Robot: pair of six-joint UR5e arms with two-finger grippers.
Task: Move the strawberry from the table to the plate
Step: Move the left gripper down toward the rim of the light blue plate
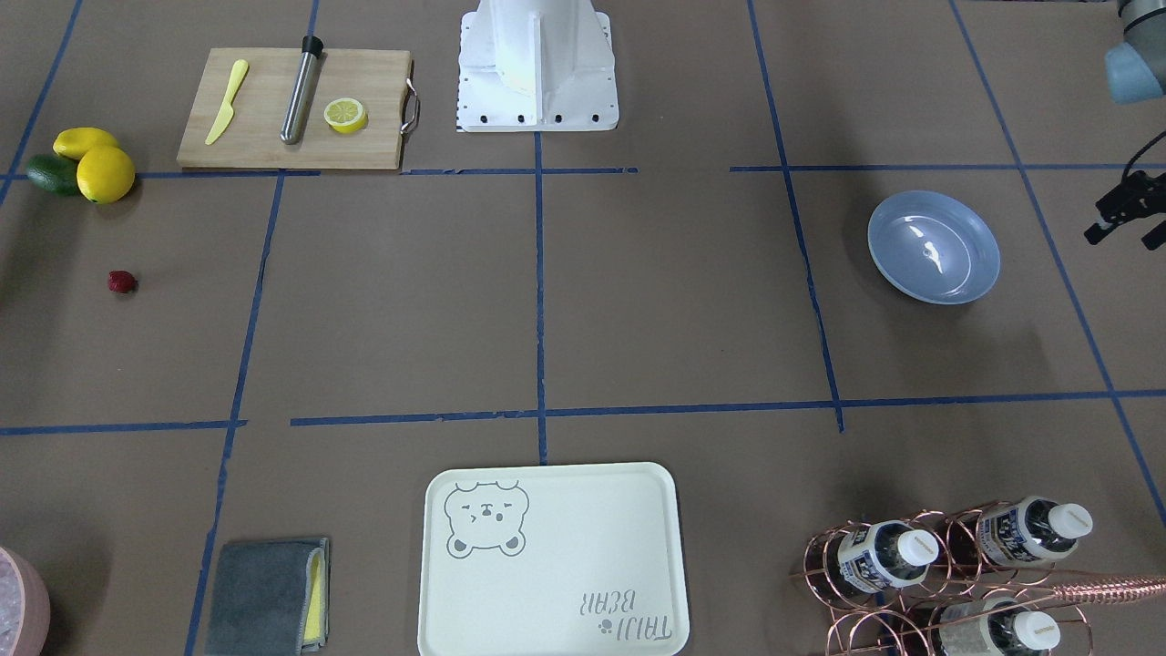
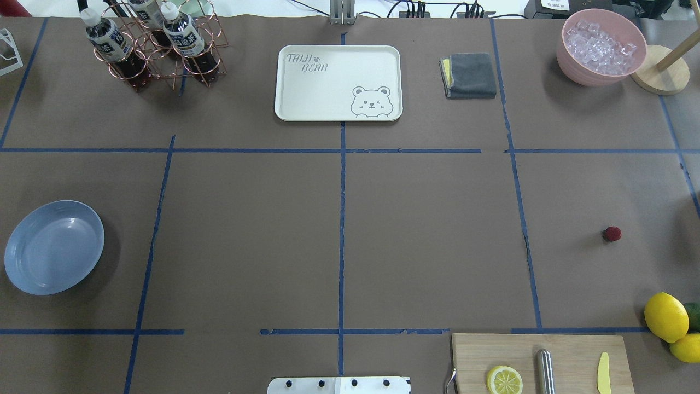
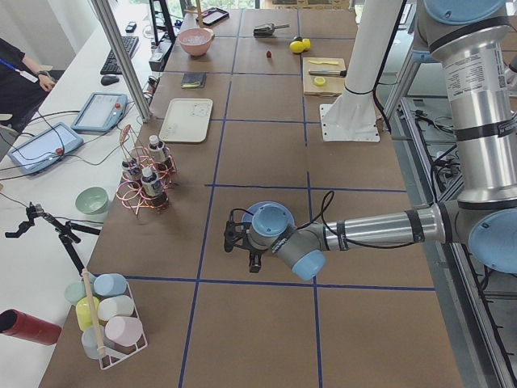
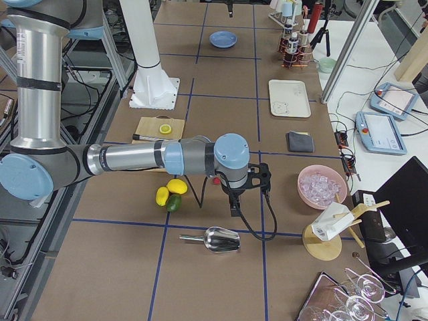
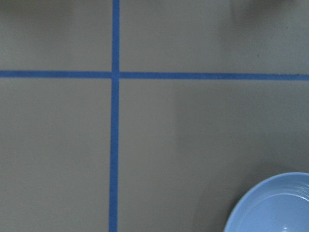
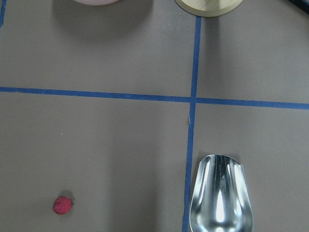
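The strawberry, a tiny dark red berry, lies alone on the brown table, on my right side. The right wrist view shows the strawberry at its lower left. The light-blue plate lies bare at the table's opposite end. My left gripper hovers just beyond the plate's outer side, its two dark fingers apart and holding nothing. My right gripper hangs over the table near the lemons, open and empty.
Two lemons and an avocado sit close to the strawberry. A cutting board holds a lemon half, a steel rod and a yellow knife. A metal scoop, a pink ice bowl, a bear tray and a bottle rack ring the table.
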